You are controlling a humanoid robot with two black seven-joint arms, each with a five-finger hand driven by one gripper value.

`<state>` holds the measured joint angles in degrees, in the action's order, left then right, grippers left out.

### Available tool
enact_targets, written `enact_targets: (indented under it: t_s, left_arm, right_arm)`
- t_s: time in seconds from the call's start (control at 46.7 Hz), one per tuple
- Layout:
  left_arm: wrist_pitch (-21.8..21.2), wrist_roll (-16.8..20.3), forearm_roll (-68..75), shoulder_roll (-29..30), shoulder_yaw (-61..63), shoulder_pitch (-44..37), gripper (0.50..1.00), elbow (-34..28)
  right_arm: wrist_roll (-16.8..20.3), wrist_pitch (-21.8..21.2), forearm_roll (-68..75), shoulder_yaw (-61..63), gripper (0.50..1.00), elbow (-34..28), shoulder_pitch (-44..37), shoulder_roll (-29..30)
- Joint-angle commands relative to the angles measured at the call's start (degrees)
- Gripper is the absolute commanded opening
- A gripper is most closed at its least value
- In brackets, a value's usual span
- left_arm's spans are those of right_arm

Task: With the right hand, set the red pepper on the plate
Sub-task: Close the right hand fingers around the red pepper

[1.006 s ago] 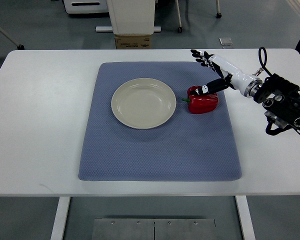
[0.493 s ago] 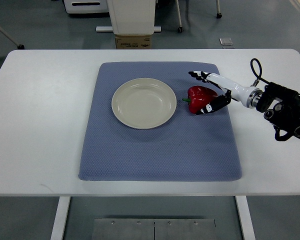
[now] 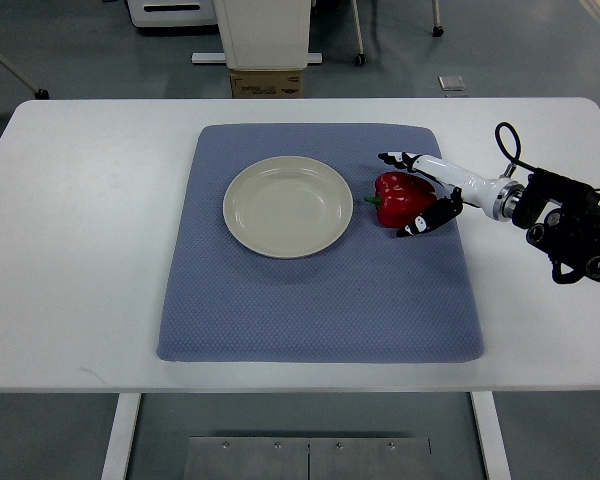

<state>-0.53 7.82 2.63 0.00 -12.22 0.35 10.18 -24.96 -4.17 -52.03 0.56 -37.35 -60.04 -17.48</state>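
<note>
right white-and-black robot hand (image 3: 426, 193) cups glossy red bell pepper (image 3: 401, 198), fingers apart around it, beside round cream plate (image 3: 288, 206) on blue-grey mat (image 3: 310, 290).

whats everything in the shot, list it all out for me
table: 1, white, fills most of the view
mat: 1, blue-grey, centred on the table
plate: 1, cream, empty, on the mat left of centre
red pepper: 1, red with a green stem pointing at the plate, on the mat just right of the plate
cardboard box: 1, brown, on the floor beyond the table's far edge
white unit: 1, standing on the floor behind the box
small grey object: 1, on the floor past the table, too small to identify
metal plate: 1, grey, on the floor under the near edge
right hand: 1, white and black, fingers curved around the pepper's right side; grasp not clearly closed
left hand: not in view
</note>
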Motion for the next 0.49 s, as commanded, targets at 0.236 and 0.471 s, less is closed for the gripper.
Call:
enact_targets:
  t_s: [0.236,0.471]
  left_arm:
    - [0.0,0.0,0.0,0.0,0.0,0.0,1.000,0.0]
    - [0.0,0.0,-0.1,0.0,0.0,0.1,1.000,-0.1]
  right_arm:
    - [0.0,0.0,0.0,-0.4,0.803,0.1,0.0,0.2]
    - [0.1,0.0,0.1,-0.4,0.611,0.3,-0.1,0.3]
